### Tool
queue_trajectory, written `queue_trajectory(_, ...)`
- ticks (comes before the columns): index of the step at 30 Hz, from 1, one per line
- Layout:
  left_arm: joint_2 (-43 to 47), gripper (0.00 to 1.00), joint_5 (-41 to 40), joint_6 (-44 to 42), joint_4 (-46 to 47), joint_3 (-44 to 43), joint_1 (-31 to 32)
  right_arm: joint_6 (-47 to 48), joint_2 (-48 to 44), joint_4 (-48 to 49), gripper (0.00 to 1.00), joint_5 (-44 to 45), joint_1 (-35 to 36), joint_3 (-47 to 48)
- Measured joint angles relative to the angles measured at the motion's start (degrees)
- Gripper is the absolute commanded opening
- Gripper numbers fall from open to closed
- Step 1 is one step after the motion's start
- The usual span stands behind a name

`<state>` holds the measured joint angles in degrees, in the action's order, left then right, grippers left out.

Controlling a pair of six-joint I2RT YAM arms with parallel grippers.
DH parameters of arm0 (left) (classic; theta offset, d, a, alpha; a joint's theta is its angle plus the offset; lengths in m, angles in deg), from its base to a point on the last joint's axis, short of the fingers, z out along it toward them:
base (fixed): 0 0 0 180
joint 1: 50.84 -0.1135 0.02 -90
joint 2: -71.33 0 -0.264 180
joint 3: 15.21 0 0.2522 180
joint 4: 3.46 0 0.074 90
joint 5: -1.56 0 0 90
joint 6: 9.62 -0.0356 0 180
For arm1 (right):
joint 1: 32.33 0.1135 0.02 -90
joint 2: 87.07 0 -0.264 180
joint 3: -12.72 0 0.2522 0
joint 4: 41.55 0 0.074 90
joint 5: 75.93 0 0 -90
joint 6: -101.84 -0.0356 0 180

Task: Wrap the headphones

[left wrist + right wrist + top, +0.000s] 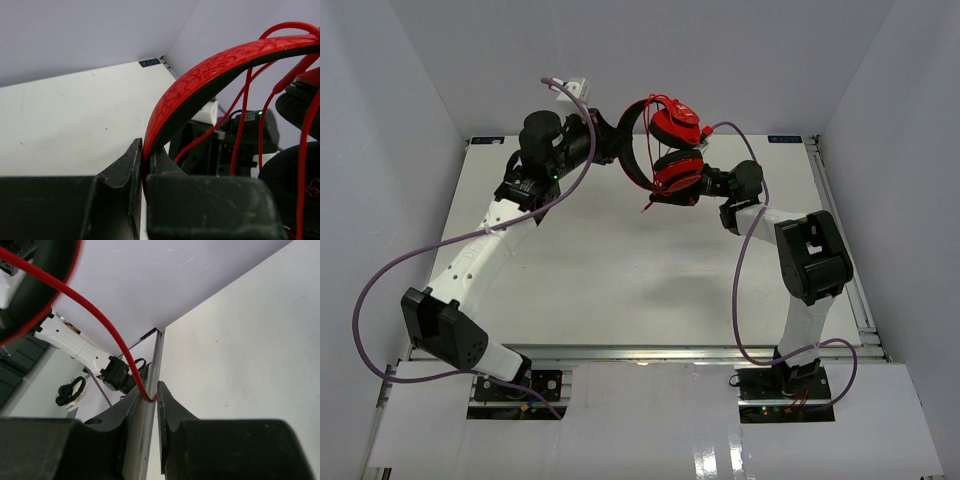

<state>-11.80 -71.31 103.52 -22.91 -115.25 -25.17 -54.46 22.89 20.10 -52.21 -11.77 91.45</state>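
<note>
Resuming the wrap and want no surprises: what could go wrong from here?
1. The right hand has its jaws slightly apart around the thin red cable, so the cable could slip out and loosen the wrap.
2. The left hand pinches only the headband, holding the headphones above the table. A cable tug might pull them free.

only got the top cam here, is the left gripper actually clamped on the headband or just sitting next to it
Observer: clamped; the left wrist view shows the left gripper shut on the red headband, pinched between both fingers.
Operator: and the right one, got the cable
Observer: the thin red cable drops into the right gripper, but its jaws stand slightly apart, wider than the cable.
</note>
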Motion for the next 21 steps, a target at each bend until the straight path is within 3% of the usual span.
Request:
queue_trajectory(4, 1.2, 0.0, 0.0, 0.3, 1.0, -0.9, 0.3, -1.4, 0.9, -0.3, 0.22, -0.1, 0.3, 0.1)
queue_trajectory(8, 1.3, 0.0, 0.1, 0.3, 1.0, -1.2, 0.4, -2.3, 0.9, -0.2, 0.08, -0.1, 0.4, 0.2)
queue_trajectory(16, 1.3, 0.0, -2.8, -0.1, 0.0, -1.2, 0.5, -1.6, -0.3, -0.3, 0.08, -0.5, 0.4, -1.8)
queue_trajectory(18, 1.2, 0.0, -5.4, -0.3, -0.6, -1.2, 0.6, 2.2, -2.7, -1.0, 0.08, -0.8, 0.4, -4.5)
queue_trajectory(21, 0.6, 0.0, -10.2, -0.6, -1.2, -1.4, 0.6, 16.4, -10.7, -9.9, 0.08, -0.6, 0.4, -8.4)
